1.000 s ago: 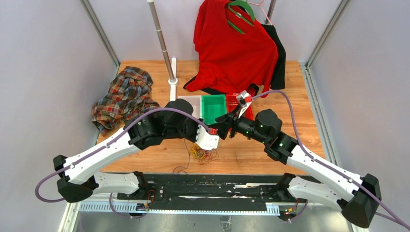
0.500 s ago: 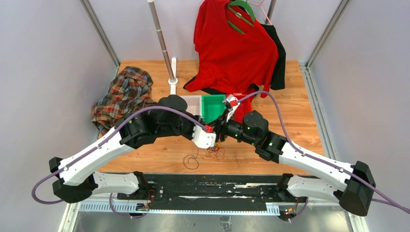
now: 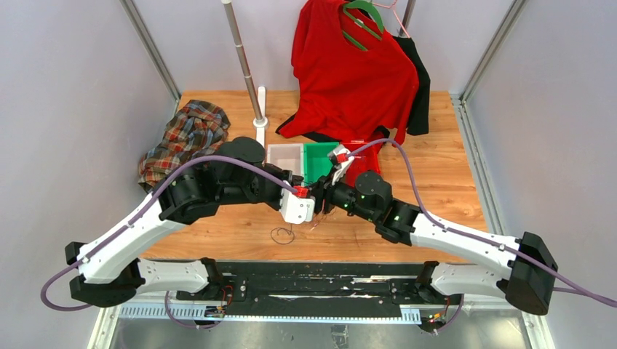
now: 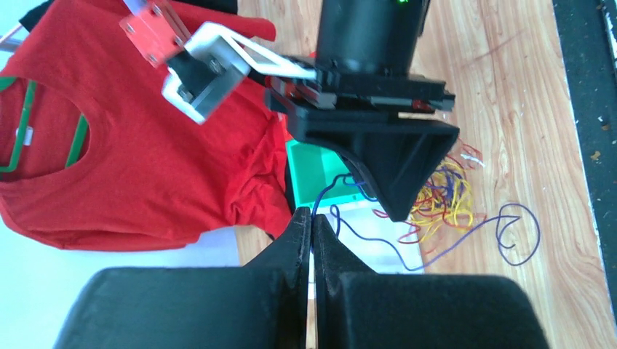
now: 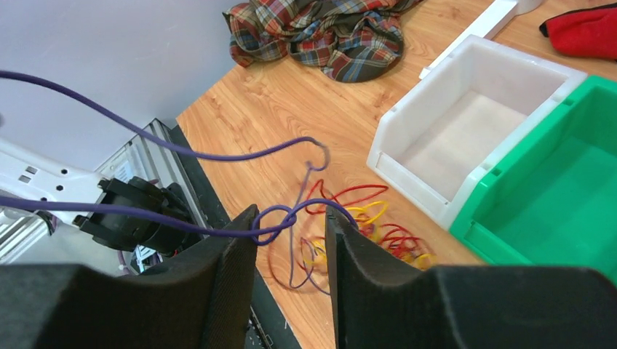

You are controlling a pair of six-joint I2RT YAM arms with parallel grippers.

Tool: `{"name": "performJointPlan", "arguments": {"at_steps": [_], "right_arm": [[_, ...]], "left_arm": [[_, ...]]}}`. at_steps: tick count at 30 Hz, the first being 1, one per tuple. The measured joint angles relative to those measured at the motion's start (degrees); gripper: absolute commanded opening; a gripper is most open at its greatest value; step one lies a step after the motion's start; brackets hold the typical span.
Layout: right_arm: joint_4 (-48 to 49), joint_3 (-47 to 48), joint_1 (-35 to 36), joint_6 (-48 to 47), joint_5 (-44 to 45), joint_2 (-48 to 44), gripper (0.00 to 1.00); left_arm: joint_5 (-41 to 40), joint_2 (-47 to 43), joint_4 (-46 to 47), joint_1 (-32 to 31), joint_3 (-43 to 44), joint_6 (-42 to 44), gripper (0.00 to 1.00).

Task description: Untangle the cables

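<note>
- The left gripper (image 4: 311,218) is squeezed tight shut at the bottom middle of its own wrist view. It pinches one purple wire (image 4: 407,263) between its tips.
- That wire runs off to the right of that view. It ends in a curl lying on the wooden table (image 4: 509,87).
- The right gripper (image 5: 291,216) has its two fingers apart at the bottom of its wrist view. A bend of the purple wire sits in the gap, and the fingers do not squeeze it.
- In the top view the two grippers meet nose to nose in the middle of the picture, very close together.
- The left arm (image 3: 182,200) comes up from the lower left, bends at the elbow and points right.
- The right arm (image 3: 444,234) comes up from the lower right, bends and points left.
- The cables (image 5: 356,227) lie in a small red, yellow and purple heap on the wood. The heap is just past the fingertips, in the middle of the right wrist view.
- Just beside the heap stand a white bin (image 5: 473,123) and a green bin (image 5: 567,189), side by side and touching.
- A checked shirt (image 5: 320,29) lies crumpled at the top of the right wrist view.
- A red shirt (image 3: 349,65) hangs at the top middle of the top view.
</note>
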Motion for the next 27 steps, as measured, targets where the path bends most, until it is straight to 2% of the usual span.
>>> {"name": "performJointPlan", "arguments": {"at_steps": [4,11,16,19,27], "right_arm": [[1.9,0.0,2.5,0.0,2.3,2.2,0.44],[4.5,0.0,4.9,-0.7,6.1,5.5,0.31],[6.3,-2.3,4.9,-0.7,10.2,6.1,0.30],[7.4,-5.6,4.9,-0.4,12.0,6.3,0.33],[7.7,-12.1,4.9,1.4,14.3,6.4,0.54]], "left_arm": [[1.6,0.0,-0.2,0.0,1.1,-0.9,0.00],[2.8,0.0,-1.1,0.0,2.6,-1.3,0.00],[2.7,0.0,-2.3,0.0,6.4,-1.0,0.00],[2.3,0.0,-2.6,0.0,9.3,-0.1,0.00],[0.0,0.0,-3.2,0.0,18.3,4.5,0.00]]}}
